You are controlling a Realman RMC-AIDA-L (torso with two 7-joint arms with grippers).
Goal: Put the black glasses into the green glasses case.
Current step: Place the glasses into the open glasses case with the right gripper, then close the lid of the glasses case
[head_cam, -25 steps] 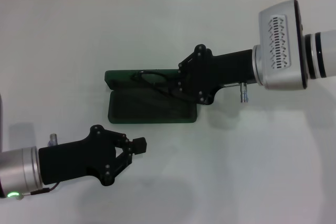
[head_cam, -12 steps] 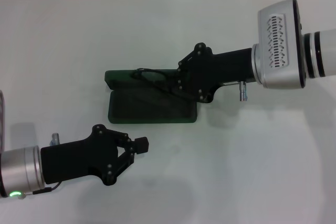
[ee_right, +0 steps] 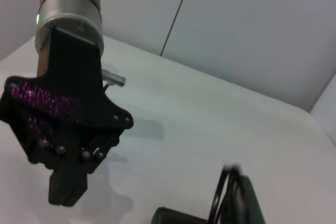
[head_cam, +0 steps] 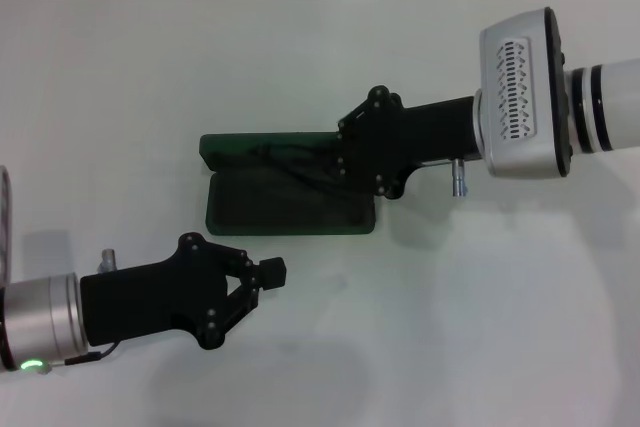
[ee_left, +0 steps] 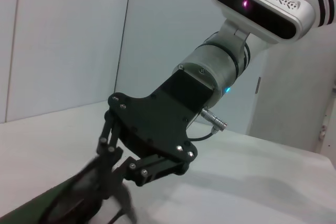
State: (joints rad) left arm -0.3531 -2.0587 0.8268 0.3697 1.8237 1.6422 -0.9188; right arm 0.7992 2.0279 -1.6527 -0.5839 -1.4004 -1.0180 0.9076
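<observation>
the black glasses (head_cam: 290, 159) are being held, clamped by the right gripper (head_cam: 335, 159), over the open green glasses case (head_cam: 285, 205) mid-bench; the left gripper (head_cam: 268, 274), fingers together, is being kept near the front left edge.

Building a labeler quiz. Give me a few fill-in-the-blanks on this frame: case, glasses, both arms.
1. The case lies with its lid ____.
2. The ____ end effector is at the case with the glasses.
3. The left end effector hangs over the table, ____ of the case.
4. The case's colour is ____.

Missing words: open; right; clear; green
</observation>
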